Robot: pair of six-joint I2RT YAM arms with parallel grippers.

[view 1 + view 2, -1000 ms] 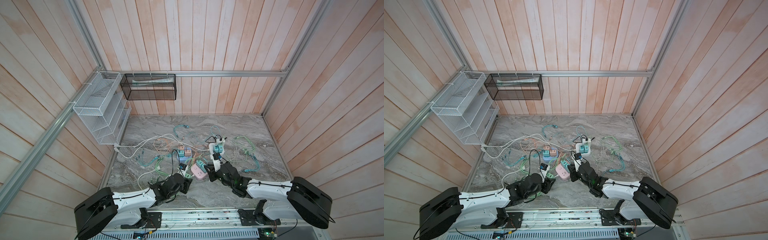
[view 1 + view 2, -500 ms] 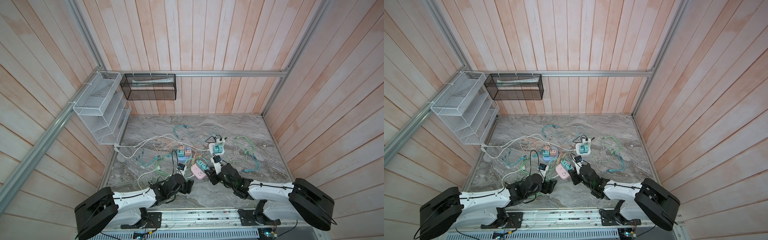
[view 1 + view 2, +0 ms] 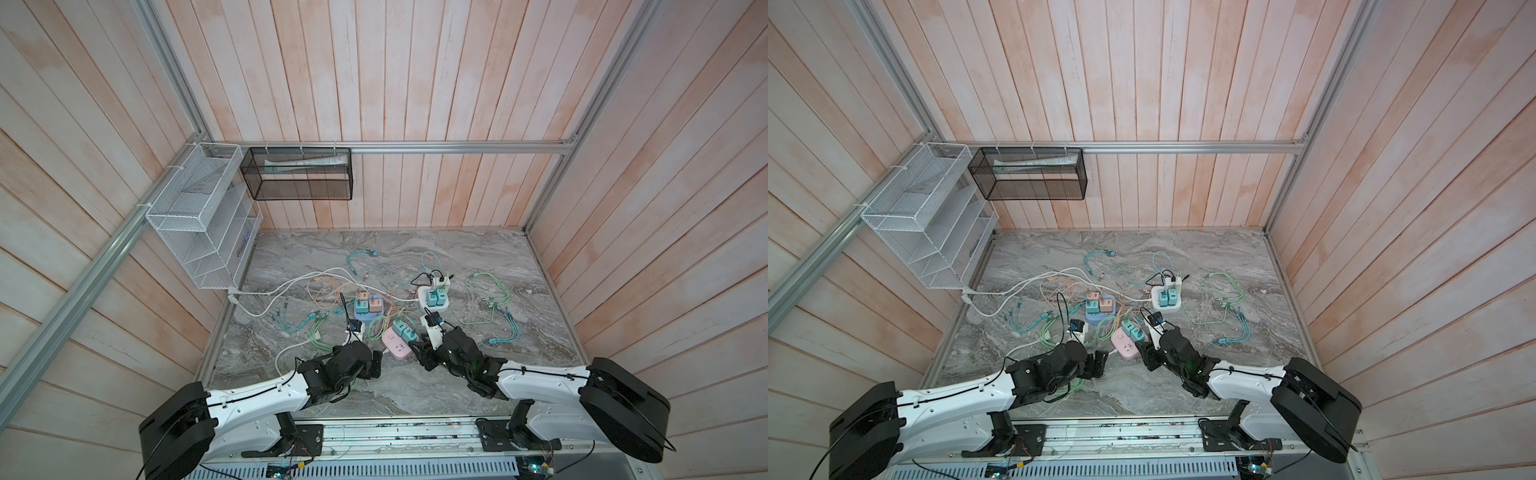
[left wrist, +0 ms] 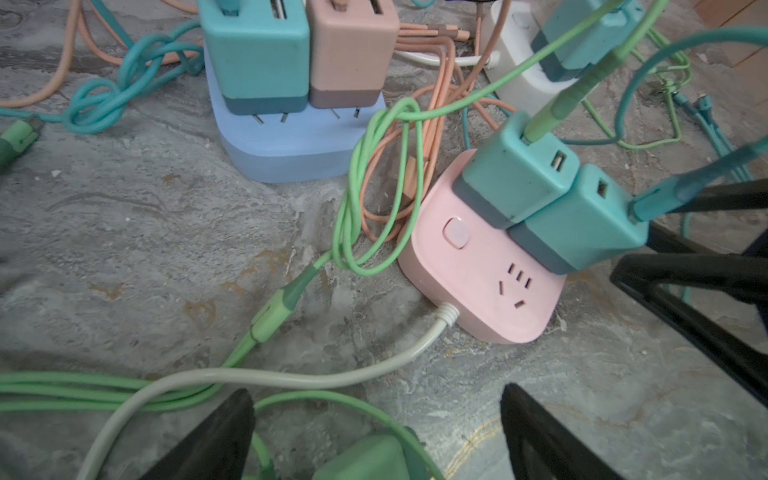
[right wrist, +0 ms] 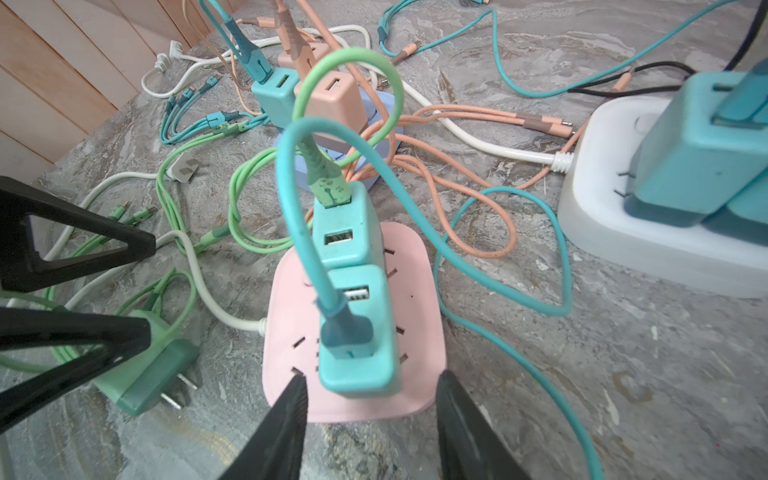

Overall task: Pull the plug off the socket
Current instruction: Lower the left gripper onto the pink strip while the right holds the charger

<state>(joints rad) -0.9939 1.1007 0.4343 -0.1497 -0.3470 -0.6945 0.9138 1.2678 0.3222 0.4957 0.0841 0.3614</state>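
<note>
The green plug (image 5: 145, 374) is lying on its side on the grey, marble-veined surface (image 3: 478, 257), clear of every socket. It is a blocky matte body with two flat metal prongs sticking out bare, and its pale green cable is looping away beside it.

The left hand (image 4: 374, 395) is hanging just over this plug with its black, wedge-shaped fingers (image 4: 216, 436) spread wide, gripping nothing. The plug is sitting between them.

The pink socket (image 4: 478, 270) is resting flat close by, a smooth rounded-square block with a soft oval button and a thick white cord leaving one edge. Two boxy teal chargers (image 5: 345, 241) are standing side by side in it. A ribbed green lead is running into one and a glossy teal lead into the other.

The right hand (image 5: 372, 376) is sitting at the near end of the pink socket, its tapered black fingers parted on either side of the nearer teal charger and clamping nothing.

A pale blue socket (image 4: 291, 141) is carrying one teal and one dusty-pink charger, their prongs partly showing. A white socket (image 5: 602, 216) is standing further off among tangled salmon, teal and green cables.
</note>
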